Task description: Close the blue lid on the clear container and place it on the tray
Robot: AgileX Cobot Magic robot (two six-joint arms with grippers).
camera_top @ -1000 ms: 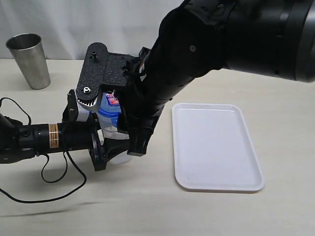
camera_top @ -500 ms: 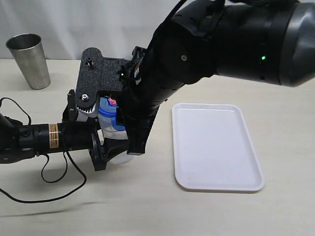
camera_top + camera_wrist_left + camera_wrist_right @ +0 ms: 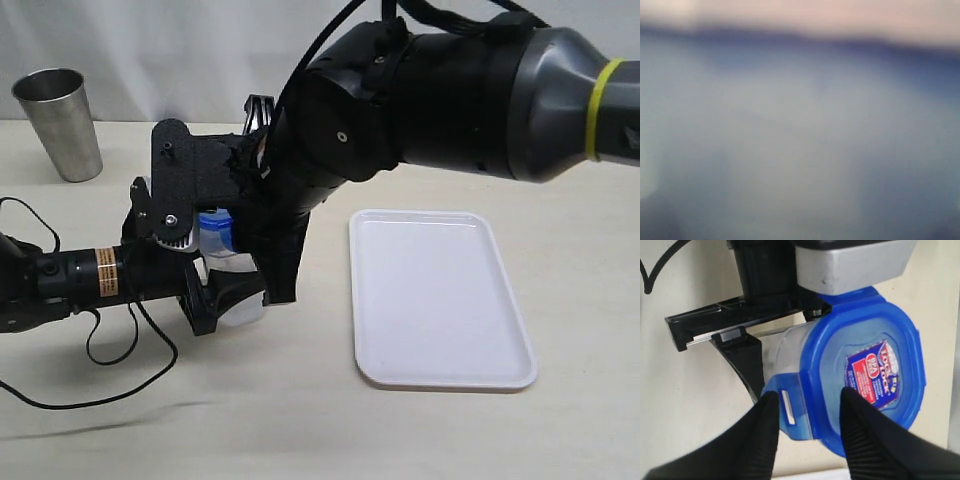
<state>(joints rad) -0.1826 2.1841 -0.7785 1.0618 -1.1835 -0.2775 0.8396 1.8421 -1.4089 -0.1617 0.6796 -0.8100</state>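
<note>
The left gripper point(image 3: 228, 298) was seen clamped on the clear container point(image 3: 782, 347), with one black finger pressed against each side of the translucent wall. The container was held upright in that grip, low over the table point(image 3: 300, 420); whether its base touched the surface could not be told. The left wrist view was blurred throughout and nothing could be made out in it.

The blue lid point(image 3: 860, 365) was seated on top of the container, directly beneath the right gripper point(image 3: 809, 396), with its red-and-blue label point(image 3: 872, 375) turned up toward the wrist camera. The right gripper's jaws were held apart. One snap-lock flap point(image 3: 792, 412) of the lid was found between the two ribbed fingertips point(image 3: 762, 432), standing out from the lid's rim rather than folded flat against the container. One fingertip was placed at the outer edge of that flap and the other over the top of the lid, just beside the label. Whether either fingertip was pressing on the plastic could not be told.

The right arm was reached across over the left gripper. The tray point(image 3: 440, 372) was seen lying flat on the table well apart from both grippers, on the side of the right gripper away from the left arm. A steel cup point(image 3: 60, 120) was seen standing beyond the left arm, far from either tool.
</note>
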